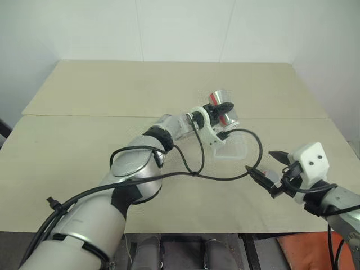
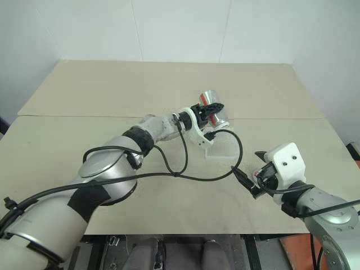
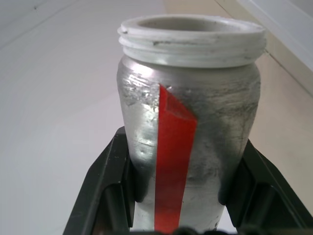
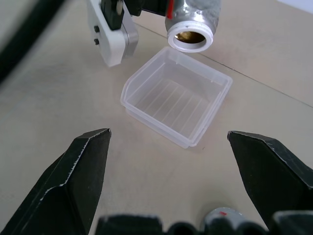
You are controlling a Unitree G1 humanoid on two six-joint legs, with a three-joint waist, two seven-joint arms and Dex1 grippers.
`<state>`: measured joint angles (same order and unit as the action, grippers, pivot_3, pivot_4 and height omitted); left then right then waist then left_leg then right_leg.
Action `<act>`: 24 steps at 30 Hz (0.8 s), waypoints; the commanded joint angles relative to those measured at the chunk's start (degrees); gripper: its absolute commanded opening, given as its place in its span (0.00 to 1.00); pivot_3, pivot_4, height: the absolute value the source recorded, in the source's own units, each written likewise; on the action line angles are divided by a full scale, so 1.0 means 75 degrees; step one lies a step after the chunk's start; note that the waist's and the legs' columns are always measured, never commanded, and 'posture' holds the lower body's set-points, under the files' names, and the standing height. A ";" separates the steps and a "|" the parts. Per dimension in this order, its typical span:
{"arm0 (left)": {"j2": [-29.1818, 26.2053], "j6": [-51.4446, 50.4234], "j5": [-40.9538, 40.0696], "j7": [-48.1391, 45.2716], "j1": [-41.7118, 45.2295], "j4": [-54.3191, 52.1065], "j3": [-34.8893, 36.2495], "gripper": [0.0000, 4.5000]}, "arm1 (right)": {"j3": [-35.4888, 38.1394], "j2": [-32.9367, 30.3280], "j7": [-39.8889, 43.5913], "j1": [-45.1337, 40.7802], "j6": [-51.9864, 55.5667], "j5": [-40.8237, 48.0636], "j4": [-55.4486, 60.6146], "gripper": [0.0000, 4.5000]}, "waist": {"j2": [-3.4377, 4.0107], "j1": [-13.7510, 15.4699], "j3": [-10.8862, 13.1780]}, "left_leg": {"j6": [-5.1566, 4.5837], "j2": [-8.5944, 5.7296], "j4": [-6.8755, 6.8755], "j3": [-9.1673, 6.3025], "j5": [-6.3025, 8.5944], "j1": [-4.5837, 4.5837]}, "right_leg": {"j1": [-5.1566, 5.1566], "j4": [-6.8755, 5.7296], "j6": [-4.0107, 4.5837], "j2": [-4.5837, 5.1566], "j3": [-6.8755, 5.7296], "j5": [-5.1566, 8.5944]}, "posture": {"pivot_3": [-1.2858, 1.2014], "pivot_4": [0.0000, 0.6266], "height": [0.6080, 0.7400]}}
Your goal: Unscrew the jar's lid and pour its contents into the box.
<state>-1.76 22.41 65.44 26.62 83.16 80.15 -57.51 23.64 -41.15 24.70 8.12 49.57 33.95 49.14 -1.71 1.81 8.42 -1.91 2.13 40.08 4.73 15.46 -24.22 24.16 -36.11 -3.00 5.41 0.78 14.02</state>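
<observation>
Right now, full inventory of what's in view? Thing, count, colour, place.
jar: 1, silvery with red stripe and white threaded mouth, lid off, tipped on its side above the box's far edge
box: 1, clear whitish plastic, on the table under the jar's mouth, looks empty
lid: 1, grey with red mark, low between the right gripper's fingers
table: 1, beige
left gripper: 1, black, shut on the jar
right gripper: 1, black, open near the box
</observation>
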 commanded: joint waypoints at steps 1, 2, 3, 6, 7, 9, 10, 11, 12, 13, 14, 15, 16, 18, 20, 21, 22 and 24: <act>0.0034 -0.0310 0.0322 0.0379 0.0459 0.0051 -0.0244 0.43 | 0.0063 0.0031 -0.0181 -0.0044 0.0077 0.0069 0.0301 1.00 | 0.0000 0.0002 0.0000 | 0.0000 0.0000 0.0002 0.0004 -0.0001 -0.0006 | 0.0006 0.0000 0.0000 0.0000 -0.0001 0.0000 | 0.52 0.24 1.00; 0.0038 -0.0352 0.0432 0.0357 0.0486 0.0068 -0.0341 0.43 | 0.0028 0.0036 -0.0205 -0.0067 0.0095 0.0078 0.0321 1.00 | 0.0000 0.0009 0.0000 | 0.0000 -0.0001 0.0002 0.0005 -0.0001 -0.0007 | 0.0006 0.0001 0.0000 0.0000 -0.0001 0.0000 | 0.52 0.24 1.00; 0.0045 -0.0322 0.0492 0.0375 0.0501 0.0077 -0.0381 0.43 | -0.0008 0.0040 -0.0220 -0.0104 0.0105 0.0093 0.0332 1.00 | 0.0000 0.0025 0.0000 | 0.0000 -0.0001 0.0003 0.0008 -0.0001 -0.0008 | 0.0006 0.0002 0.0000 0.0001 -0.0001 0.0000 | 0.52 0.24 1.00; 0.0074 -0.0291 0.0715 0.0521 0.0524 0.0083 -0.0568 0.43 | -0.0068 0.0028 -0.0295 -0.0211 0.0135 0.0129 0.0321 1.00 | 0.0000 0.0053 0.0000 | 0.0000 -0.0003 0.0008 0.0011 -0.0001 -0.0008 | 0.0004 0.0001 0.0000 0.0003 -0.0001 0.0000 | 0.52 0.24 1.00; 0.0086 -0.0294 0.0779 0.0549 0.0522 0.0085 -0.0621 0.43 | -0.0076 0.0023 -0.0327 -0.0253 0.0152 0.0141 0.0301 1.00 | 0.0000 0.0061 0.0000 | -0.0001 -0.0003 0.0009 0.0011 0.0000 -0.0008 | 0.0002 0.0001 0.0000 0.0003 -0.0002 0.0000 | 0.52 0.24 1.00; 0.0119 -0.0213 0.0592 0.0390 0.0444 0.0092 -0.0433 0.43 | -0.0118 -0.0015 -0.0370 -0.0314 0.0172 0.0104 0.0241 1.00 | 0.0000 0.0071 0.0000 | -0.0001 -0.0004 0.0013 0.0011 0.0000 -0.0010 | 0.0002 0.0000 0.0000 0.0004 -0.0002 0.0000 | 0.52 0.24 1.00; 0.0129 -0.0184 0.0476 0.0293 0.0409 0.0095 -0.0320 0.43 | -0.0132 -0.0024 -0.0386 -0.0326 0.0178 0.0097 0.0224 1.00 | 0.0000 0.0073 0.0000 | -0.0002 -0.0004 0.0015 0.0010 0.0000 -0.0013 | 0.0003 0.0000 0.0000 0.0005 -0.0003 0.0000 | 0.52 0.24 1.00; 0.0141 -0.0126 0.0210 0.0088 0.0354 0.0099 -0.0059 0.43 | -0.0159 -0.0035 -0.0397 -0.0338 0.0176 0.0078 0.0207 1.00 | 0.0000 0.0072 0.0000 | -0.0002 -0.0004 0.0016 0.0010 0.0001 -0.0014 | 0.0003 0.0001 0.0000 0.0005 -0.0003 0.0000 | 0.52 0.24 1.00; 0.0153 -0.0104 -0.0093 -0.0183 0.0298 0.0104 0.0243 0.43 | -0.0180 -0.0035 -0.0403 -0.0344 0.0169 0.0066 0.0202 1.00 | 0.0000 0.0071 0.0000 | -0.0003 -0.0004 0.0016 0.0010 0.0001 -0.0015 | 0.0004 0.0002 0.0000 0.0005 -0.0004 0.0000 | 0.52 0.24 1.00; 0.0150 -0.0106 -0.0248 -0.0376 0.0274 0.0107 0.0417 0.43 | -0.0204 -0.0033 -0.0413 -0.0354 0.0168 0.0055 0.0197 1.00 | 0.0000 0.0069 0.0000 | -0.0002 -0.0004 0.0017 0.0011 0.0001 -0.0015 | 0.0005 0.0001 0.0000 0.0005 -0.0004 0.0000 | 0.52 0.24 1.00; 0.0157 -0.0049 -0.0652 -0.0701 0.0211 0.0103 0.0836 0.43 | -0.0249 -0.0033 -0.0426 -0.0367 0.0164 0.0028 0.0189 1.00 | 0.0001 0.0064 0.0000 | -0.0002 -0.0003 0.0018 0.0011 0.0001 -0.0015 | 0.0005 0.0000 0.0000 0.0005 -0.0005 0.0000 | 0.52 0.24 1.00; 0.0166 -0.0032 -0.1018 -0.1009 0.0164 0.0094 0.1217 0.43 | -0.0263 -0.0022 -0.0426 -0.0366 0.0151 0.0022 0.0184 1.00 | 0.0002 0.0058 -0.0001 | -0.0002 -0.0003 0.0018 0.0011 0.0000 -0.0014 | 0.0004 0.0000 0.0000 0.0005 -0.0005 0.0000 | 0.52 0.24 1.00; 0.0150 0.0044 -0.1280 -0.1295 0.0133 0.0085 0.1491 0.43 | -0.0279 -0.0016 -0.0426 -0.0362 0.0137 0.0011 0.0171 1.00 | 0.0002 0.0054 -0.0001 | -0.0003 -0.0002 0.0021 0.0011 0.0000 -0.0013 | 0.0004 -0.0004 0.0000 0.0005 -0.0005 0.0000 | 0.52 0.24 1.00; 0.0161 0.0091 -0.2057 -0.2040 0.0023 0.0054 0.2288 0.43 | -0.0324 -0.0022 -0.0420 -0.0352 0.0104 -0.0038 0.0140 1.00 | 0.0003 0.0049 -0.0002 | -0.0003 -0.0002 0.0023 0.0011 0.0000 -0.0010 | 0.0002 -0.0007 0.0000 0.0005 -0.0005 0.0000 | 0.52 0.24 1.00; 0.0211 0.0063 -0.3209 -0.3094 -0.0151 0.0001 0.3452 0.43 | -0.0378 -0.0023 -0.0420 -0.0369 0.0084 -0.0087 0.0087 1.00 | 0.0004 0.0043 -0.0002 | -0.0003 -0.0001 0.0027 0.0011 0.0000 -0.0011 | 0.0002 -0.0011 0.0000 0.0004 -0.0005 0.0000 | 0.52 0.24 1.00; 0.0280 -0.0053 -0.4006 -0.3722 -0.0268 -0.0043 0.4238 0.43 | -0.0399 -0.0031 -0.0406 -0.0377 0.0070 -0.0115 0.0055 1.00 | 0.0005 0.0039 -0.0003 | -0.0003 -0.0001 0.0028 0.0011 0.0000 -0.0012 | 0.0002 -0.0011 0.0000 0.0005 -0.0006 0.0000 | 0.52 0.24 1.00; 0.0326 -0.0135 -0.4496 -0.4142 -0.0341 -0.0079 0.4749 0.43 | -0.0411 -0.0036 -0.0394 -0.0384 0.0061 -0.0135 0.0035 1.00 | 0.0007 0.0038 -0.0004 | -0.0002 0.0000 0.0029 0.0011 -0.0001 -0.0011 | 0.0002 -0.0011 0.0000 0.0005 -0.0007 -0.0001 | 0.52 0.24 1.00; 0.0376 -0.0342 -0.5424 -0.4868 -0.0497 -0.0170 0.5710 0.43 | -0.0426 -0.0053 -0.0350 -0.0417 0.0042 -0.0155 -0.0012 1.00 | 0.0007 0.0041 -0.0004 | -0.0003 0.0000 0.0035 0.0011 -0.0001 -0.0012 | 0.0001 -0.0013 0.0000 0.0005 -0.0010 0.0000 | 0.52 0.24 1.00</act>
<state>0.63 20.94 31.70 -5.47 79.28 80.72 -20.25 20.13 -41.01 22.30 5.52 50.70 33.27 48.58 -1.65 2.11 8.39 -1.94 2.12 40.35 4.81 15.45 -24.30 24.15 -36.20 -3.00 5.44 0.69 14.02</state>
